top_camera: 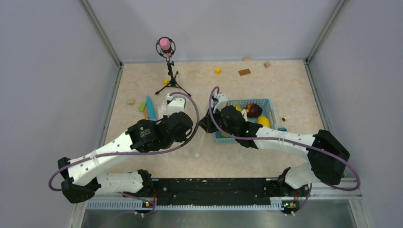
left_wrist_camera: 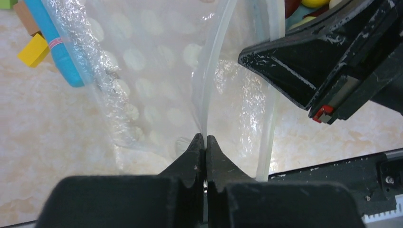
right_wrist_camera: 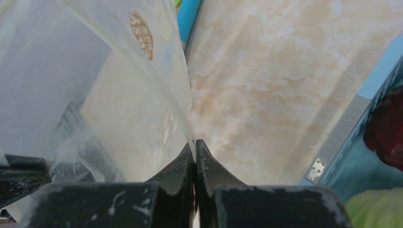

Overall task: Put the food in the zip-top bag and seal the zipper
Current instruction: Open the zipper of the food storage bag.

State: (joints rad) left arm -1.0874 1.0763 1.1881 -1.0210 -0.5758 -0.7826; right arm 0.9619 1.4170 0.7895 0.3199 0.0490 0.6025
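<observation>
The clear zip-top bag (left_wrist_camera: 152, 71) with white dots hangs between my two grippers; it shows faintly in the top view (top_camera: 198, 142). My left gripper (left_wrist_camera: 205, 138) is shut on the zipper (left_wrist_camera: 211, 66) at the bag's mouth edge. My right gripper (right_wrist_camera: 195, 143) is shut on another edge of the bag (right_wrist_camera: 119, 95). In the top view the left gripper (top_camera: 190, 130) and right gripper (top_camera: 205, 126) sit close together, left of the basket. The food lies in the light-blue basket (top_camera: 271, 105): a dark red apple (top_camera: 254, 110) and yellow pieces (top_camera: 263, 122). I cannot see any food in the bag.
A microphone on a small tripod (top_camera: 166, 61) stands at the far left. A blue stick (top_camera: 149, 107) and small coloured blocks (top_camera: 244, 72) lie on the table's far half. The basket's wall (right_wrist_camera: 375, 142) is close on my right gripper's right. Grey walls enclose the table.
</observation>
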